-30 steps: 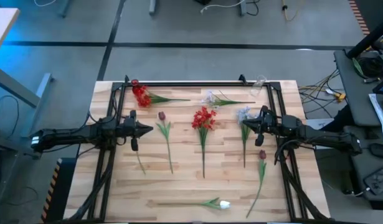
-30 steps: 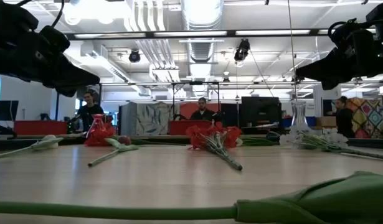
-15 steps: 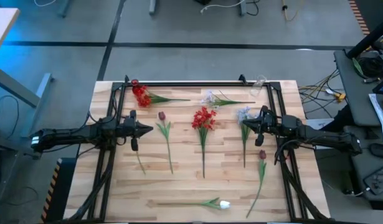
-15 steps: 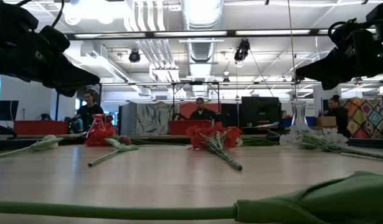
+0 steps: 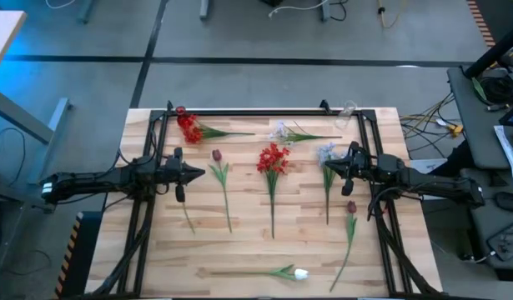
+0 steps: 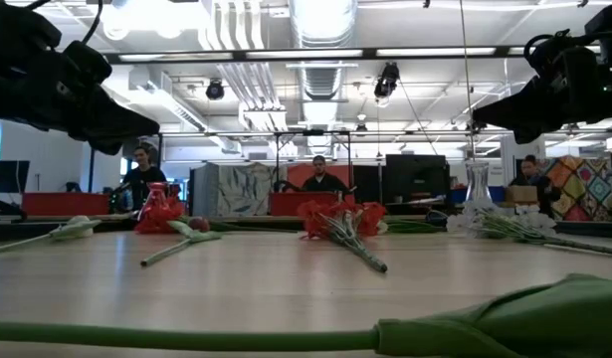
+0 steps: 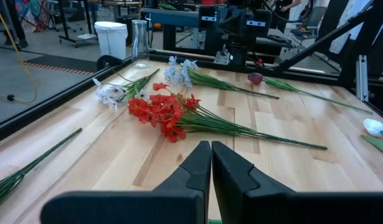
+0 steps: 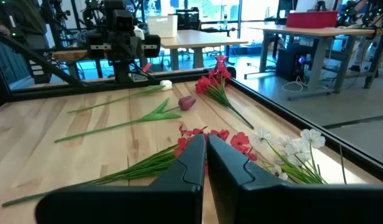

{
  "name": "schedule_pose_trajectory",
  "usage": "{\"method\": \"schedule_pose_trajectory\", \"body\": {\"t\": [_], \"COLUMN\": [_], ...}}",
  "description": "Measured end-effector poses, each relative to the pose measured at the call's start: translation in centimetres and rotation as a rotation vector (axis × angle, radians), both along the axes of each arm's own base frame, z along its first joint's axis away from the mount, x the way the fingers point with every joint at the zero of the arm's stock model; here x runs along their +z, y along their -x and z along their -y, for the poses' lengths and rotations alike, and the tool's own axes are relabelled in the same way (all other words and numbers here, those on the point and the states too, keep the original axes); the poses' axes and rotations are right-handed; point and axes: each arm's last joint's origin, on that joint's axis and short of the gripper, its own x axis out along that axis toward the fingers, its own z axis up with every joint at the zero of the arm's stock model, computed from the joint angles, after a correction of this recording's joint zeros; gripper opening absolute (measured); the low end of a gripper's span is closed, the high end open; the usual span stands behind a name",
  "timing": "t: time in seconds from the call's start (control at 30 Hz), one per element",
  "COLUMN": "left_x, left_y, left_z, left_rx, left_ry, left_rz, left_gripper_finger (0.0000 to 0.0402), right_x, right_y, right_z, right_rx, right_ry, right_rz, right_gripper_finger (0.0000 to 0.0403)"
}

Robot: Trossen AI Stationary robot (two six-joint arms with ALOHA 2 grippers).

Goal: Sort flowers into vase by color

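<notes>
Several green-stemmed flowers lie flat on the wooden table. There is a red cluster (image 5: 188,127) at the far left and another red cluster (image 5: 273,158) in the middle. One maroon tulip (image 5: 216,156) lies left of centre and another (image 5: 351,207) at the right. Two pale sprays (image 5: 281,131) (image 5: 326,152) lie toward the far right, and a white tulip (image 5: 300,273) lies by the near edge. A clear glass vase (image 5: 348,109) stands at the far right corner. My left gripper (image 5: 200,173) hovers shut over the left side. My right gripper (image 5: 331,166) hovers shut over the right side, above a pale spray.
Black frame rails (image 5: 256,112) run along the table's far, left and right sides. Bare wood lies between the stems toward the near edge. People (image 6: 321,177) sit and stand in the room beyond the table.
</notes>
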Motion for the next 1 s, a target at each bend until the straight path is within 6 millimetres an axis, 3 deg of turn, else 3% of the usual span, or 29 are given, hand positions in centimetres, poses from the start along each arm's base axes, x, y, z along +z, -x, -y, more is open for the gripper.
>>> {"method": "schedule_pose_trajectory", "body": {"t": [1.0], "left_x": [0.0], "left_y": [0.0], "left_z": [0.0], "left_rx": [0.0], "left_ry": [0.0], "left_rz": [0.0], "left_gripper_finger": [0.0], "right_x": [0.35], "right_y": [-0.01], "right_z": [0.0], "right_rx": [0.0], "right_ry": [0.008], "right_rz": [0.036], "right_gripper_finger": [0.0009]}}
